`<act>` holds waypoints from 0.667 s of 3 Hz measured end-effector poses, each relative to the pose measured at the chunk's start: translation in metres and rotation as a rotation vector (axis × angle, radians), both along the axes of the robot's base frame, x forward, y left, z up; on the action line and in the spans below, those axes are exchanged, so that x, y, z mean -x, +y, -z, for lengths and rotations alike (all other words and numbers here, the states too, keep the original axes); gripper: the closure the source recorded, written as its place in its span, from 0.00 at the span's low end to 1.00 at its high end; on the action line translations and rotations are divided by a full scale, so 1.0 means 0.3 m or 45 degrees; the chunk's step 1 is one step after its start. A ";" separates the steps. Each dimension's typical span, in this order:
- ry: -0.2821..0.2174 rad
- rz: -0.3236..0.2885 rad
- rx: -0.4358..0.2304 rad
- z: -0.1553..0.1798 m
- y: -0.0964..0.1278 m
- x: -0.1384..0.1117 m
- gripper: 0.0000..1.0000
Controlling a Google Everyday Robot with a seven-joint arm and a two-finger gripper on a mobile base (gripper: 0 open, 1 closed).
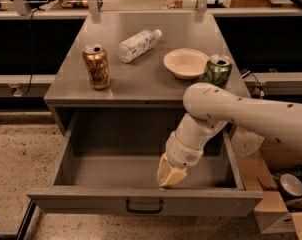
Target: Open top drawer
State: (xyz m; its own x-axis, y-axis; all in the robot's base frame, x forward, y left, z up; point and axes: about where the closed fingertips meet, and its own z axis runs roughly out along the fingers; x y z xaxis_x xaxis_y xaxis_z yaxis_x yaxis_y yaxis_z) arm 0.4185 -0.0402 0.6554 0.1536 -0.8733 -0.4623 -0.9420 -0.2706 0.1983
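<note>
I see the top drawer (81, 202) standing well out from under the worktop (141, 86); my claw (170, 174) hangs down inside it, just behind the front panel and a little right of the dark handle (144, 206); whether the claw is apart or together I cannot tell; up top stand a brown can (96, 66), a green can (217, 70) and a white bowl (186, 63); a plastic bottle (137, 45) lies on its side.

The wide grey metal top drawer (81, 200) has a matching grey inside and a dark bar handle (144, 207). The cream-yellow gripper (170, 177) hangs inside it, on a white arm (251, 115) dotted black. The grey tabletop (141, 84) holds a coppery-brown can (96, 67), green can (217, 70), cream bowl (186, 63) and clear bottle (137, 45).
</note>
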 end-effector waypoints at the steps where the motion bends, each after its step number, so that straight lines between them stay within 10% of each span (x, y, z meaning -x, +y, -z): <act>1: 0.005 -0.031 -0.044 -0.064 0.007 0.037 1.00; 2: -0.096 -0.024 -0.027 -0.125 0.000 0.020 1.00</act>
